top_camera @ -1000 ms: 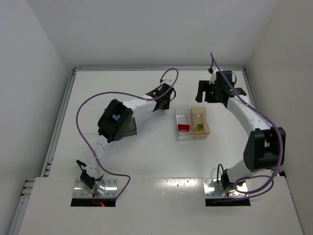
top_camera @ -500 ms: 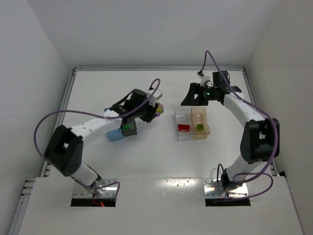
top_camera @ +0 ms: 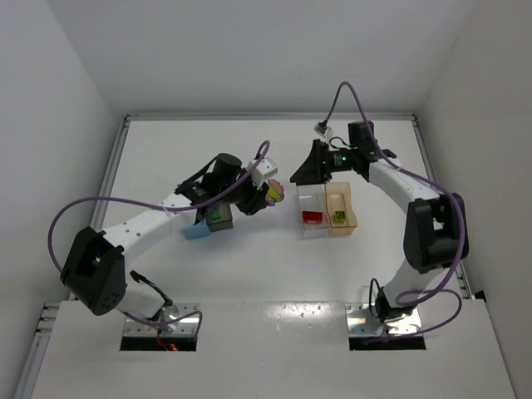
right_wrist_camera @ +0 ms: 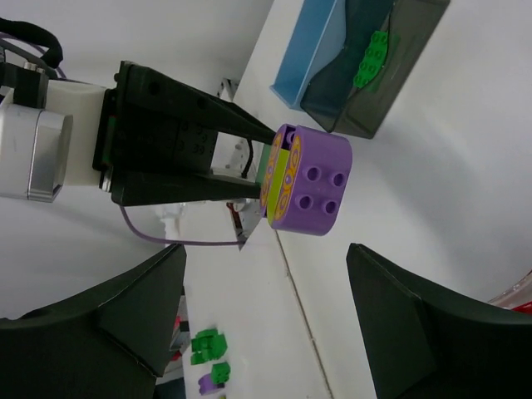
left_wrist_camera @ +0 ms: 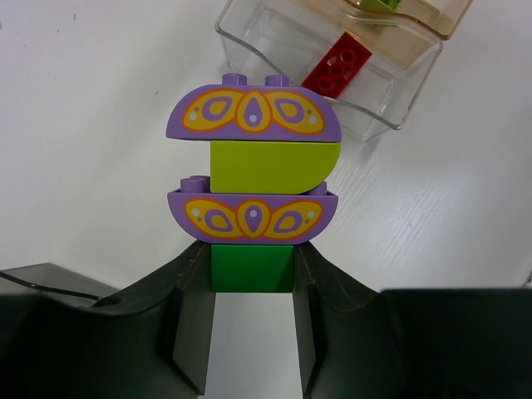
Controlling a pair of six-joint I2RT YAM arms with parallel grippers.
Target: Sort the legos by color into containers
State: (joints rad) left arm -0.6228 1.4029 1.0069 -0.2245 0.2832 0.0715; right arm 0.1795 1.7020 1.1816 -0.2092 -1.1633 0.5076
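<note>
My left gripper [top_camera: 266,196] is shut on a stack of legos [top_camera: 273,191], held above the table just left of the bins. In the left wrist view its fingers [left_wrist_camera: 193,291] clamp the green bottom brick [left_wrist_camera: 251,268]; above it sit a purple brick [left_wrist_camera: 252,216], a yellow-green one [left_wrist_camera: 270,165] and a purple top one [left_wrist_camera: 253,112]. My right gripper [top_camera: 304,169] is open and empty, facing the stack [right_wrist_camera: 312,179] from a short way off. The clear bin [top_camera: 309,199] holds a red brick [top_camera: 312,217]. The tan bin [top_camera: 342,199] holds a yellow-green brick [top_camera: 339,218].
The light blue bin [top_camera: 196,232] and the dark grey bin [top_camera: 219,219], which holds a green brick [right_wrist_camera: 370,58], stand together under the left arm. A few small green and purple bricks [right_wrist_camera: 208,345] show far off in the right wrist view. White walls enclose the table.
My left arm has lifted the stack up off the table. My right gripper has moved left toward the stack.
</note>
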